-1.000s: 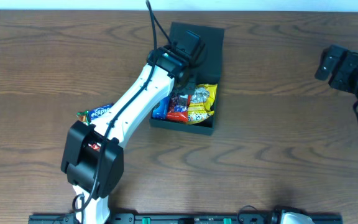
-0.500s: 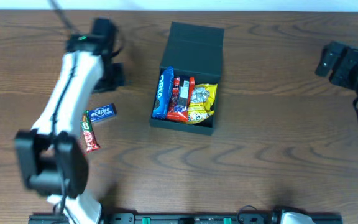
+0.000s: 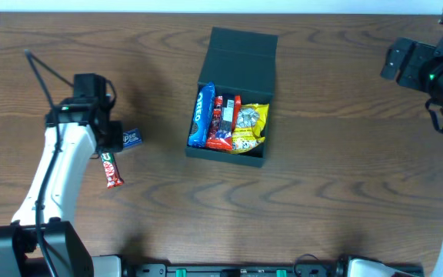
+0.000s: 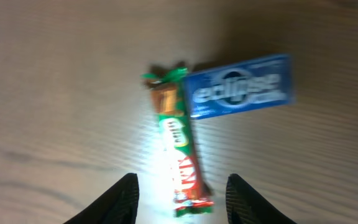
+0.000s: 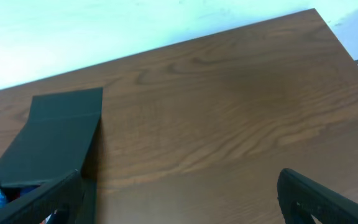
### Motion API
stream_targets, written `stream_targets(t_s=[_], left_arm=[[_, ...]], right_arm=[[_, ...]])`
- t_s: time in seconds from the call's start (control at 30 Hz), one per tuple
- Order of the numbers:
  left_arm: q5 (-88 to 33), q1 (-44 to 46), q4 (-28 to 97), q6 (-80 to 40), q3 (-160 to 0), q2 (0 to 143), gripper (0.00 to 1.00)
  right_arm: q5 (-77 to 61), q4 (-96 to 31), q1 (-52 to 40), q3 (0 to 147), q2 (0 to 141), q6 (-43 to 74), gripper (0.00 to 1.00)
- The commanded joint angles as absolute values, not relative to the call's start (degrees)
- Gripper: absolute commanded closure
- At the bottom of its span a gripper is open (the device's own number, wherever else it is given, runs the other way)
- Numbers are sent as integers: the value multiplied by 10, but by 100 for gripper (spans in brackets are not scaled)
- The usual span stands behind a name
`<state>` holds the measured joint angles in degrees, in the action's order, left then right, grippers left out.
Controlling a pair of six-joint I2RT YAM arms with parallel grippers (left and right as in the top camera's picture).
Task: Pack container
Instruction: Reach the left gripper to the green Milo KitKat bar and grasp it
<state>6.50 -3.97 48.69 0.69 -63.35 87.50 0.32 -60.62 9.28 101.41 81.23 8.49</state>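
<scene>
The container (image 3: pixel 237 54) is a dark box in the middle of the table, its flap lid open toward the back. Inside lie a blue Oreo pack (image 3: pixel 203 115), a red packet (image 3: pixel 223 121) and a yellow packet (image 3: pixel 249 128). My left gripper (image 4: pixel 182 205) hangs open over a red-and-green candy bar (image 4: pixel 178 146), whose near end lies between the fingertips without touching them. A blue Eclipse packet (image 4: pixel 241 87) lies at the bar's far end. In the overhead view the left gripper (image 3: pixel 112 143) is left of the container. My right gripper (image 5: pixel 179 208) stands wide open and empty.
The candy bar (image 3: pixel 112 170) and the Eclipse packet (image 3: pixel 131 138) lie on the wooden table (image 3: pixel 329 185) left of the container. The right arm (image 3: pixel 429 73) hovers at the far right corner. In the right wrist view the container's lid (image 5: pixel 58 134) is at the left.
My left arm has swung from the container out to the left and come over the loose packets, and its jaws have gone from shut to open. The right arm shifted slightly.
</scene>
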Motion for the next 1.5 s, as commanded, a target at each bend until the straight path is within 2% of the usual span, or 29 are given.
stream_targets(t_s=[0.0, 0.1, 0.23, 0.37, 0.53, 1.47], left_arm=[[88, -81, 512, -53, -635, 873, 53], [83, -128, 539, -71, -635, 873, 53], [6, -172, 541, -28, -635, 874, 47], [-31, -168, 537, -25, -630, 882, 43], [-87, -157, 517, -25, -599, 909, 44], [-39, -138, 426, -13, -595, 1046, 41]], right_arm=[[-5, -612, 97, 1016, 810, 85, 1], [-5, -619, 97, 1015, 811, 85, 1], [-6, -620, 97, 1015, 816, 85, 1], [-21, -611, 97, 1015, 817, 85, 1], [-20, -601, 97, 1015, 817, 85, 1], [-20, -594, 97, 1015, 817, 85, 1]])
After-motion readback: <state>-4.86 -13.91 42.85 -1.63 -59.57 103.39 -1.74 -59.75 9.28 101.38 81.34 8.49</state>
